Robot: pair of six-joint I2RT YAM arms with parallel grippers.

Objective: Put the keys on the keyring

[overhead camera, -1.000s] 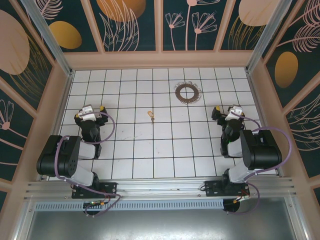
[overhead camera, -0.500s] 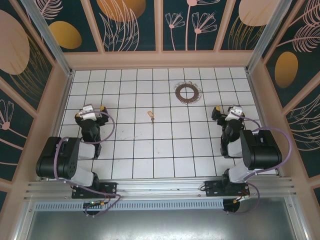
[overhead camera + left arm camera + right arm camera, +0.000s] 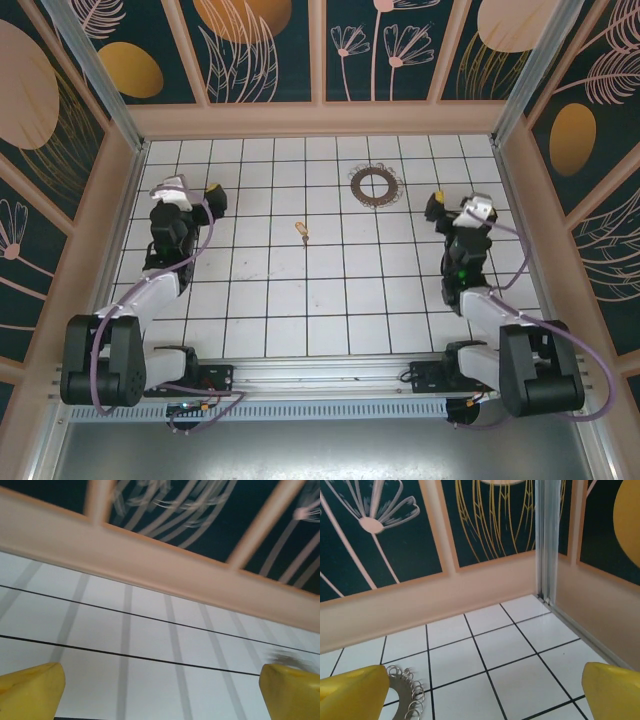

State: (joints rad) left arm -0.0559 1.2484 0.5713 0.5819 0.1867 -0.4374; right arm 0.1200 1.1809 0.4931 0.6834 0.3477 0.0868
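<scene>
The key (image 3: 303, 231), tiny and brass-tan, lies flat on the white tiled floor (image 3: 320, 300) near the middle. The keyring (image 3: 374, 186) is a grey-brown ring fringed with small loops, lying farther back and to the right of the key. Part of the keyring (image 3: 402, 694) is at the lower left of the right wrist view. My left gripper (image 3: 190, 190) is open at the far left, several tiles from the key. Its yellow fingertips (image 3: 30, 691) stand wide apart over bare tiles. My right gripper (image 3: 458, 206) is open too, to the right of the keyring, with nothing between its fingertips (image 3: 612, 690).
Peach-coloured walls (image 3: 320, 120) with dark floral panels close in the tiled floor on three sides. A metal post (image 3: 546, 540) stands in the far right corner. The arm bases sit on a rail (image 3: 320, 378) at the near edge.
Both arms have unfolded and reached farther back. The left gripper moved up the left side, and the right gripper moved slightly toward the far wall. The key and keyring have not moved.
</scene>
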